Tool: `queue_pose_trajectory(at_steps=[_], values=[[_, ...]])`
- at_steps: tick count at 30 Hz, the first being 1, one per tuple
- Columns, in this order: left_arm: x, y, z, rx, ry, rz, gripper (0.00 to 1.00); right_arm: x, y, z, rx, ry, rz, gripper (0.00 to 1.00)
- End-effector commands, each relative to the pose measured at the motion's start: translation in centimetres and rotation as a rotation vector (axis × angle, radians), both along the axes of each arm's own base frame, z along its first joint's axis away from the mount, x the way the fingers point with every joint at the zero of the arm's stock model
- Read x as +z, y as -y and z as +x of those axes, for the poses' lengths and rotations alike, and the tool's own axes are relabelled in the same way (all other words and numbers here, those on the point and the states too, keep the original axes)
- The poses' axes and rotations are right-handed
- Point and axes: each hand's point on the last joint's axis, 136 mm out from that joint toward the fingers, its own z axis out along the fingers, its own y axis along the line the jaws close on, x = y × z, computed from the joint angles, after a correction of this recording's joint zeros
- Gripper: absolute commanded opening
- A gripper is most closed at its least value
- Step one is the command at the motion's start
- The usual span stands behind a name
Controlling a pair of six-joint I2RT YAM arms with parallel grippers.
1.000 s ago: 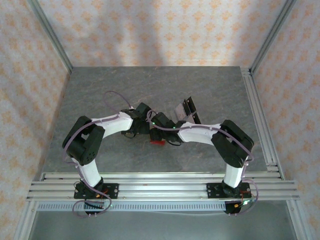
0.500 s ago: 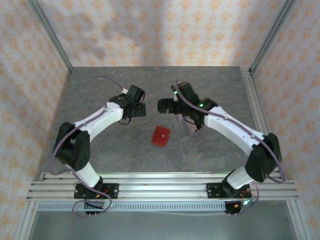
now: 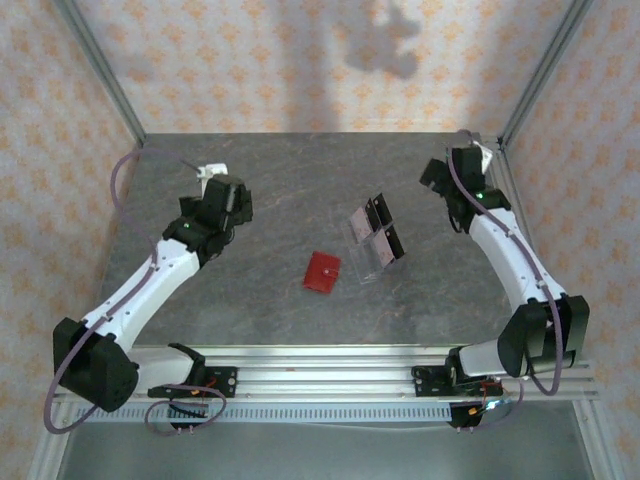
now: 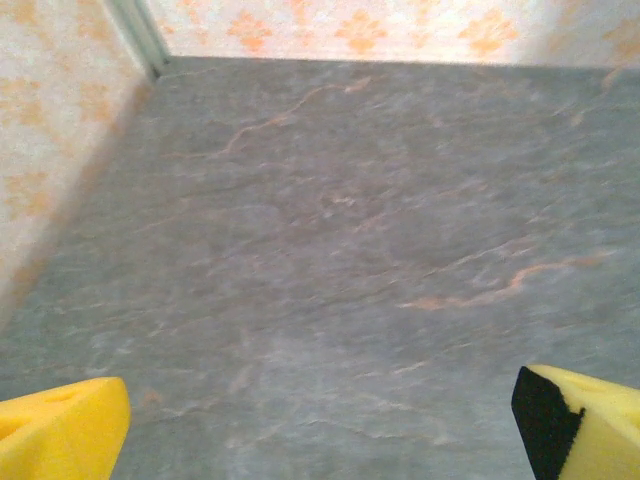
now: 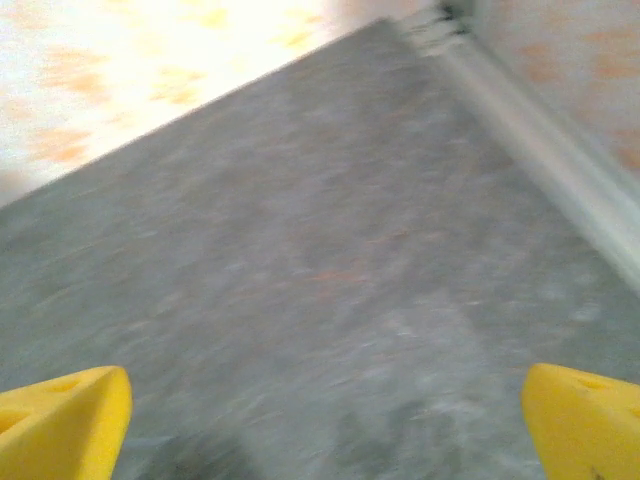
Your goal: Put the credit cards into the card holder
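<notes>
The left gripper (image 4: 320, 428), its yellow padded fingers (image 4: 60, 432) spread wide with nothing between them, hangs over the far left of the grey stone-patterned table (image 3: 280, 170). The right gripper (image 5: 320, 425), equally spread and empty, hangs near the far right corner. Mid-table, well apart from both, lies the small red square card holder (image 3: 322, 271), with the pale, black-banded credit cards (image 3: 372, 248) clustered just beside it, to its right and slightly farther.

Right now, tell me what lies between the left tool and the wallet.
Nothing: in the top view, bare table separates the left tool from the wallet.
</notes>
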Motion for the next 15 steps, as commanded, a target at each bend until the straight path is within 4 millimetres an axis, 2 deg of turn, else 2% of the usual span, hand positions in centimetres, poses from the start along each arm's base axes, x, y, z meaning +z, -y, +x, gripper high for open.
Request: queue_pose_trajectory(at_steps=[1, 4, 8, 12, 15], values=[[-0.3, -3.6, -0.2, 0.081, 0.056, 0.113, 1.00, -2.1, 4.5, -0.2, -0.119, 0.041, -0.172, 0.99], [-2.4, -5.7, -0.8, 0.115, 0.105, 0.065, 1.00, -6.2, 6.0, -0.7, -0.144, -0.025, -0.249, 0.99], [-5.2, -7.4, -1.2, 0.144, 0.129, 0.034, 1.00, -10.6, 6.0, -1.1, -0.116, -0.048, -0.284, 0.99], [-8.1, -7.3, -0.5, 0.111, 0.109, 0.035, 1.00, -12.4, 5.5, -1.2, -0.088, 0.048, -0.271, 0.99], [-9.3, -6.8, 0.3, 0.073, 0.147, 0.039, 1.00, -12.0, 5.1, -0.7, -0.069, 0.114, -0.251, 1.00]])
